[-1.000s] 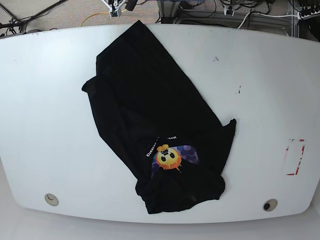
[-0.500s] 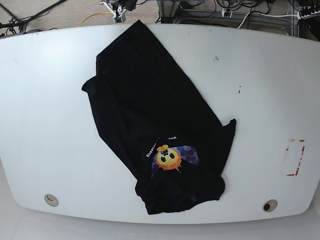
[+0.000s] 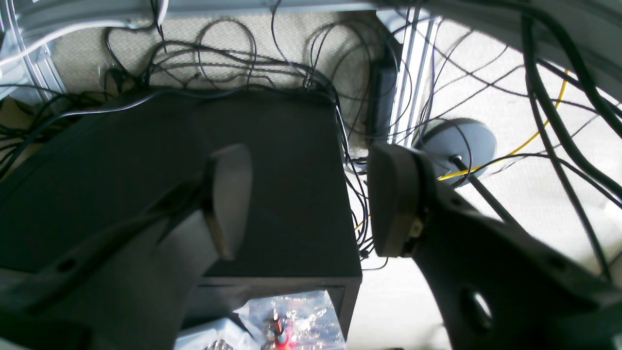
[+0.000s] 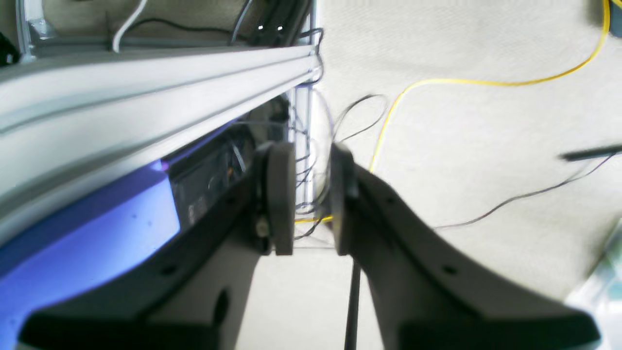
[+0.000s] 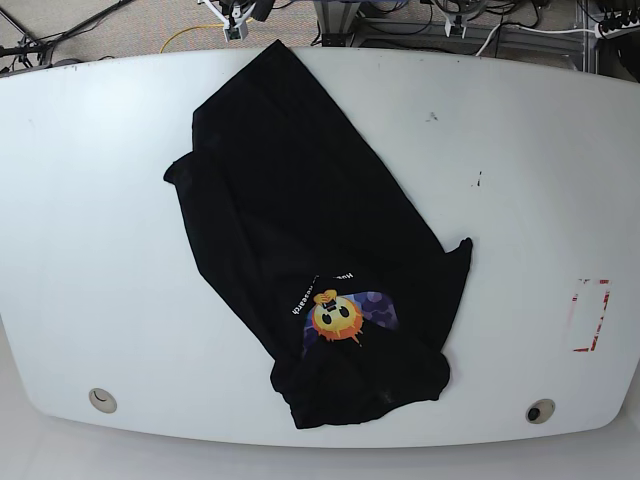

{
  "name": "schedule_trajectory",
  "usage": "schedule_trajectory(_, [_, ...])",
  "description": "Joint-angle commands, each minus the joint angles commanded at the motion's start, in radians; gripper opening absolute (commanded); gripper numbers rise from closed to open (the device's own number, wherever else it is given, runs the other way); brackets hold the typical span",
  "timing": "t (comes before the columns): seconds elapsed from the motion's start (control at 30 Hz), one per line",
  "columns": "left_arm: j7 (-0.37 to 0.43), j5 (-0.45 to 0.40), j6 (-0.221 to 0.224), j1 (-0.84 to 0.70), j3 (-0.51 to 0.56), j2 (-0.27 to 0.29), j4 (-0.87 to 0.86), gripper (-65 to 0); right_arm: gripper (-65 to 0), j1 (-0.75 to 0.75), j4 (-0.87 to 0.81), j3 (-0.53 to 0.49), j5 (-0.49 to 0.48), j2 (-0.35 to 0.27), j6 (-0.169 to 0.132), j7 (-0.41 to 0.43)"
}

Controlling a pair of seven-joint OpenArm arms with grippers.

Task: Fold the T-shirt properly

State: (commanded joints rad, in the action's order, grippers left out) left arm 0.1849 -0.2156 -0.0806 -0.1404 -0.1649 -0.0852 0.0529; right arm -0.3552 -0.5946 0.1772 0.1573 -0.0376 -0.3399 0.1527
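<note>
Fingers of the left gripper (image 3: 311, 204) stand wide apart, the right gripper (image 4: 307, 199) nearly together, both empty, far from the black cloth T-shirt (image 5: 300, 230) sprawled diagonally on the white table (image 5: 520, 200); limp and light, it probably pinches best at hem corners.

One T-shirt (image 5: 300, 230) lies on one table (image 5: 520, 200), bearing one sun face (image 5: 336, 318) toward 6 o'clock. The table has two round holes, one at 7 o'clock (image 5: 102, 400) and one at 5 o'clock (image 5: 541, 410), and one red-marked rectangle (image 5: 590, 314) at 4 o'clock. Two grippers show, left (image 3: 311, 204) and right (image 4: 311, 199).
</note>
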Motion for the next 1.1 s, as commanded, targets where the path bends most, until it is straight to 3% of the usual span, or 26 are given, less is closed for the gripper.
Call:
schedule_trajectory(0.17, [0.075,0.0,0.0,-0.04,0.0,-0.003,0.02,-30.4,-53.4,-0.071,-0.101,0.0,0.0,0.002,0.0,0.0])
schedule_trajectory(0.27, [0.087,0.0,0.0,-0.098,0.0,-0.002,0.118,-30.4,-53.4,-0.11,-0.153,0.0,0.0,0.003,0.0,0.0])
schedule_trajectory(0.8, [0.086,0.0,0.0,-0.571,0.0,0.035,0.95,-30.3,-53.4,-0.362,-0.552,0.0,0.0,0.003,-0.002,-0.006])
schedule_trajectory(0.97, [0.086,0.003,0.0,-0.704,0.0,0.038,1.163,-30.3,-53.4,-0.445,-0.738,0.0,0.0,0.003,-0.009,-0.117])
schedule_trajectory(1.1, [0.086,0.094,-0.002,-0.825,-0.002,0.048,1.359,-30.0,-53.4,-0.523,-0.879,-0.002,-0.002,0.003,-0.009,-0.135])
